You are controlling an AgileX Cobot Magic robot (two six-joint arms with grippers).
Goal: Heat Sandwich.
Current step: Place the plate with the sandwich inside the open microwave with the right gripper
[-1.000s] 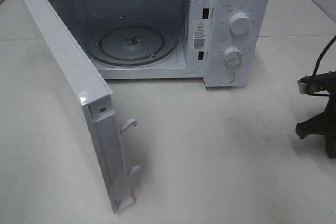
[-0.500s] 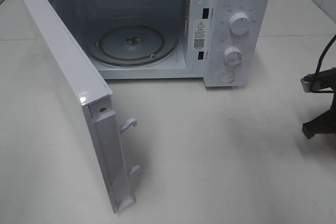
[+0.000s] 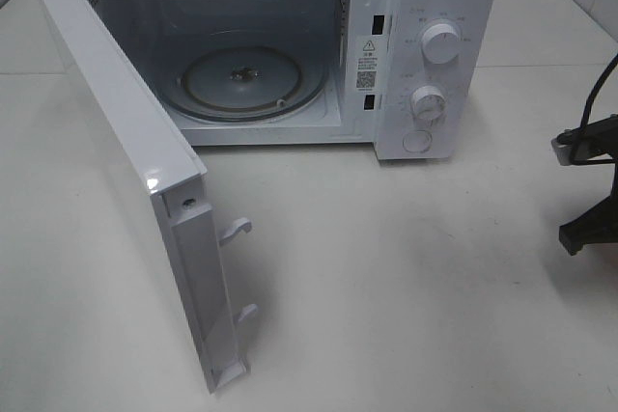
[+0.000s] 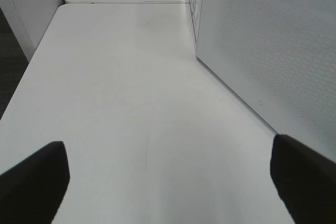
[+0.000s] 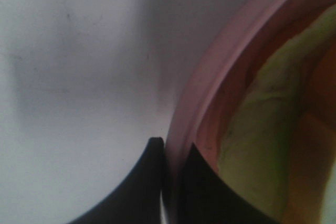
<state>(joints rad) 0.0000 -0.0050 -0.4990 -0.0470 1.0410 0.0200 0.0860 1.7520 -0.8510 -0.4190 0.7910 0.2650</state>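
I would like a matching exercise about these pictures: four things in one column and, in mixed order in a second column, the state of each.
Column one
1. microwave door
2. glass turntable
3. pink plate
4. left gripper

Column two
A. pinched at its rim by the right gripper
B. swung wide open
C. jaws apart, holding nothing
D. bare, nothing on it

Pairs: 1-B, 2-D, 3-A, 4-C
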